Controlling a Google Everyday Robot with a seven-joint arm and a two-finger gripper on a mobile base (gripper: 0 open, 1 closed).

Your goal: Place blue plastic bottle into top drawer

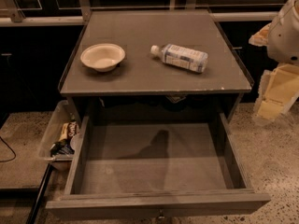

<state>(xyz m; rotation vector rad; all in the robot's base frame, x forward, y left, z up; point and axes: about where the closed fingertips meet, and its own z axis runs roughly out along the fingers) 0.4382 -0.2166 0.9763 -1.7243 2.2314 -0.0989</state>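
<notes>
Speckled flooring surrounds a grey cabinet [140, 73] whose top drawer [154, 157] stands pulled out and bare, presumably so something can drop straight in. Our gripper [274, 93] sits at the frame's right edge, spread wide open. Well apart from it, leftward and farther back, the blue plastic bottle [181, 58] lies on its side on the cabinet top: clear, white-capped, pale blue label.

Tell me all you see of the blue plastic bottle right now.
The blue plastic bottle is small, clear plastic, with a white cap and a pale blue-and-white label. It lies on its side on the cabinet top, cap toward the bowl, untouched. The gripper is off to the right, apart from it.
</notes>
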